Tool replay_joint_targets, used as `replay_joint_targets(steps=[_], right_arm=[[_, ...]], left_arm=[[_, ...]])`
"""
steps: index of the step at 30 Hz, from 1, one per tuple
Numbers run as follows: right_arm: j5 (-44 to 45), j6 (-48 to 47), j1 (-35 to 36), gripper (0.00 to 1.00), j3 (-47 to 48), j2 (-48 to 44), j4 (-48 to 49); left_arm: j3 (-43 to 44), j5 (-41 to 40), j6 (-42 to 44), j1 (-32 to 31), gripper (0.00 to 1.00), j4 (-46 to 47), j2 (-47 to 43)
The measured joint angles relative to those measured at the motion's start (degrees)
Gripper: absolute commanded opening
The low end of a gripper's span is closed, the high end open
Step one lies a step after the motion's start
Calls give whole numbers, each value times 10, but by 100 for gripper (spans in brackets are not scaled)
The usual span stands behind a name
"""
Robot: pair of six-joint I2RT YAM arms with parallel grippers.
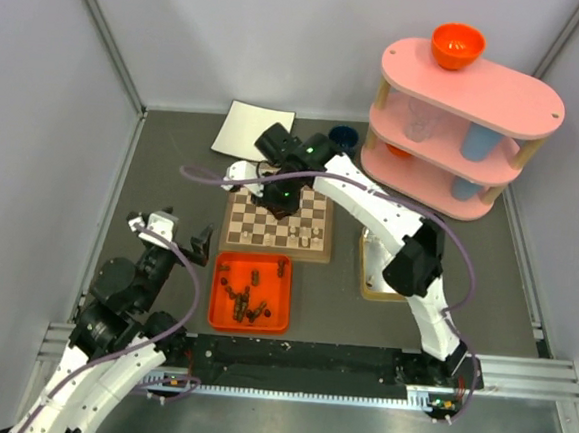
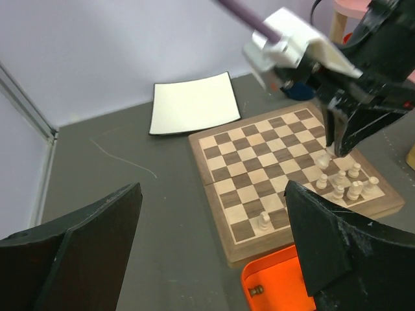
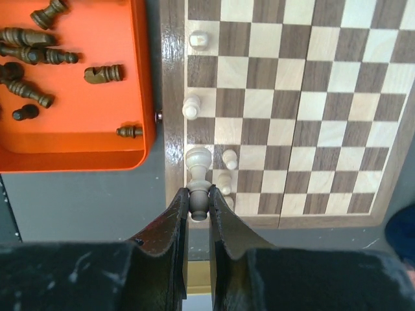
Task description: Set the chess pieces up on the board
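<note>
Placing a pale piece (image 3: pixel 198 162) with the right claw (image 3: pixel 198 208)
The right claw is clamped on the pale piece over the board (image 3: pixel 311 129), at its lower-left corner; the left claw (image 2: pixel 211 253) is spread apart. Dark pieces (image 3: pixel 39 55) lie in the tray (image 3: pixel 78 146), upper left. Next, likely: lower it upright onto its square, then release.

The board (image 3: pixel 172 97) is smooth wood with a soft shine. The pale chess pieces (image 3: pixel 198 159) are wood too. The orange tray (image 3: pixel 65 133) looks like shiny plastic.
</note>
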Motion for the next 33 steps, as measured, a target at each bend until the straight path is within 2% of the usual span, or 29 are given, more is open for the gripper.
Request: replay_joint_targets(steps=[7, 14, 17, 20, 24, 29, 33], right_arm=[[45, -16, 38, 10, 54, 67, -2], [69, -19, 55, 8, 73, 88, 9], [45, -7, 47, 8, 66, 82, 14], [-5, 4, 26, 8, 24, 44, 14], [-115, 19, -19, 8, -62, -63, 11], [-231, 22, -47, 8, -173, -204, 9], [-301, 19, -39, 8, -231, -252, 5]], left_arm=[[-36, -19, 43, 0, 97, -2, -94], [-49, -3, 55, 0, 99, 0, -110], [-56, 57, 62, 0, 99, 3, -110], [-72, 160, 77, 0, 99, 22, -110], [-116, 327, 91, 0, 98, 68, -98], [-113, 462, 100, 0, 95, 120, 3], [-96, 526, 103, -3, 92, 161, 89]])
